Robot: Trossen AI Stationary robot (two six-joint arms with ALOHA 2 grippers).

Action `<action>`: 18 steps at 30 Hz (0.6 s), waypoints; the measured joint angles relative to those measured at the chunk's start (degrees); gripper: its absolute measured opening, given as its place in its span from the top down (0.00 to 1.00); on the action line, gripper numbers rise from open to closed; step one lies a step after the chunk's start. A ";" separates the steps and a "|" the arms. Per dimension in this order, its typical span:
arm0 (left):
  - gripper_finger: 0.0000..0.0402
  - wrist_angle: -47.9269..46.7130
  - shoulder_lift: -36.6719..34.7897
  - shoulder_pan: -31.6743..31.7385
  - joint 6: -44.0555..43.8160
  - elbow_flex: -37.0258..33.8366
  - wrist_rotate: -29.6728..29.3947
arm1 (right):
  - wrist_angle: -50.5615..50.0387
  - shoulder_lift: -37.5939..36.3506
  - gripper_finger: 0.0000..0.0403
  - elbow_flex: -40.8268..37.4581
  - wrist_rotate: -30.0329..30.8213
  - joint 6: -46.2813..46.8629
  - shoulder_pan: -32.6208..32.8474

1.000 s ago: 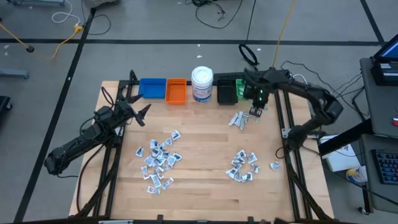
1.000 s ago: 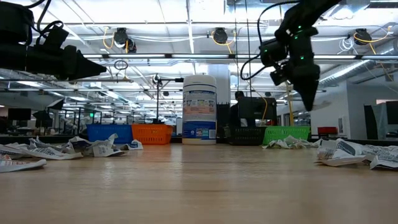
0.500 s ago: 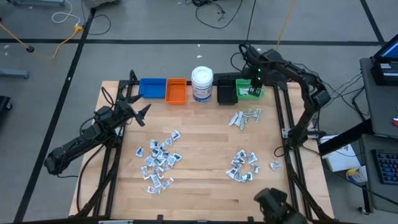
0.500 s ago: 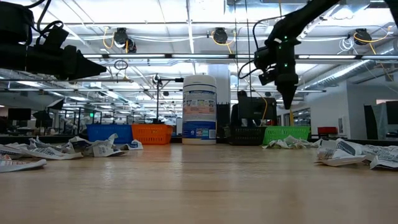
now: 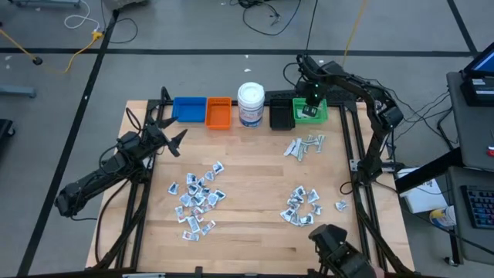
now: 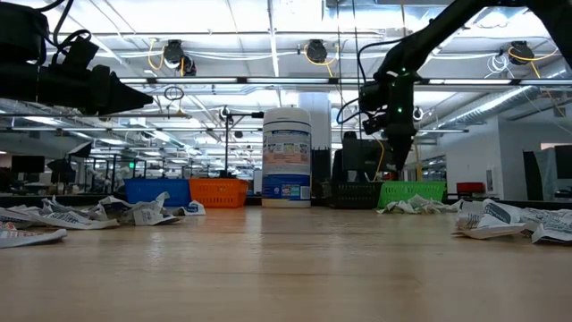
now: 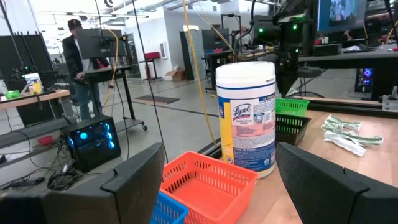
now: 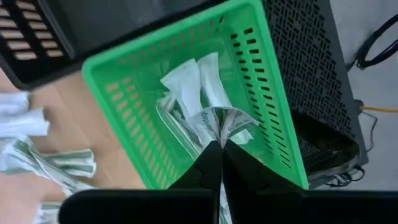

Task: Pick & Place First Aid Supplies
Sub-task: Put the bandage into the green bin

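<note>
We see one small packet (image 8: 229,121) pinched between the closed tips of the right gripper (image 8: 221,146), directly above the green bin (image 8: 273,112), where other packets (image 8: 193,84) already lie. More packets (image 5: 197,197) are in heaps on the table (image 5: 247,162). The left gripper (image 5: 176,141) hangs near the blue bin (image 5: 189,109), its fingers wide apart and holding nothing.

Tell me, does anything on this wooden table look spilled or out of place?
Nothing looks damaged. Small crumpled white and silvery packets lie in loose heaps on the wooden table rather than in bins. The right gripper, shut on one packet, hangs over the green plastic bin.
</note>
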 joint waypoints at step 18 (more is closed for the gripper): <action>0.23 0.00 0.00 0.02 0.00 0.02 -0.02 | 5.92 -0.09 0.79 -4.33 -1.02 -4.63 0.32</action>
